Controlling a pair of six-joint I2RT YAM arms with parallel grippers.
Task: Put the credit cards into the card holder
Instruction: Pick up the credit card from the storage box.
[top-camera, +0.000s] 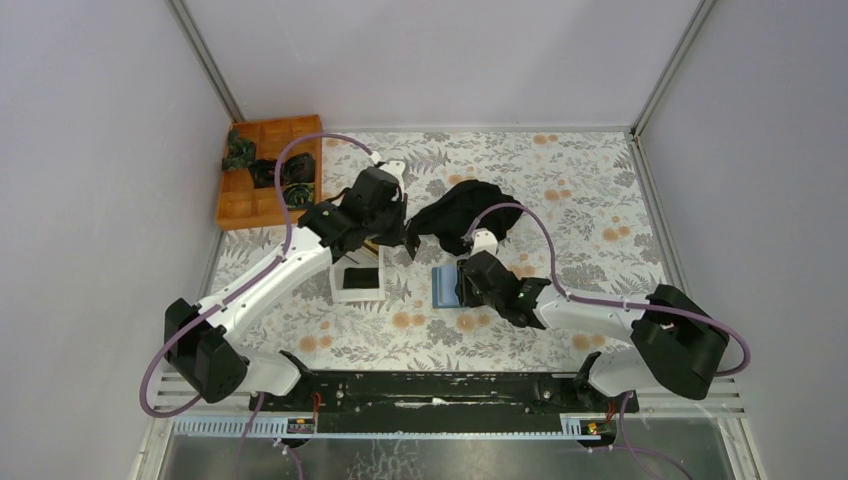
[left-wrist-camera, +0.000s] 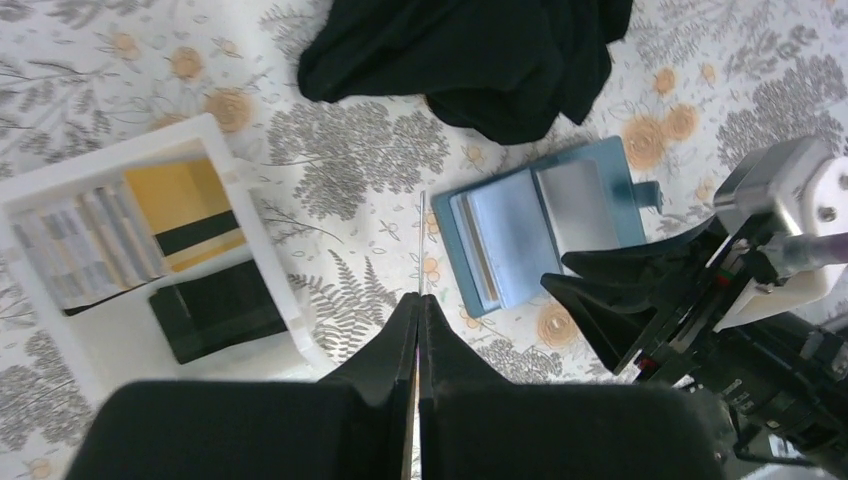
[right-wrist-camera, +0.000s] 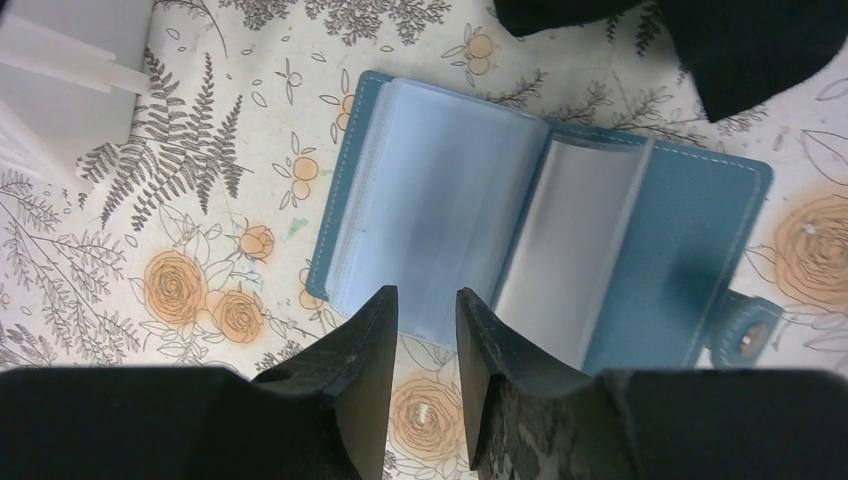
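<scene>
Grey walls enclose a floral-patterned table (top-camera: 560, 170). Far left stands an orange wooden compartment tray (top-camera: 245, 205). Nearer, a white shallow plastic tray (left-wrist-camera: 262, 240) contains black and yellow credit cards (left-wrist-camera: 220, 320). The left claw (left-wrist-camera: 418, 305), reaching forward, pinches a thin black credit card (left-wrist-camera: 421, 240) edge-on beside the open teal-blue card holder (right-wrist-camera: 440, 210). The right claw (right-wrist-camera: 422, 300) hovers low at the holder's edge, narrowly parted and empty.

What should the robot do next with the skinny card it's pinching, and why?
Probably ease the left gripper sideways toward the card holder and line the card up with one of its sleeves. Its jaws are shut on the card, seen edge-on. The holder lies open just beside it, and the right gripper sits at the holder's edge, jaws apart, holding nothing.
</scene>
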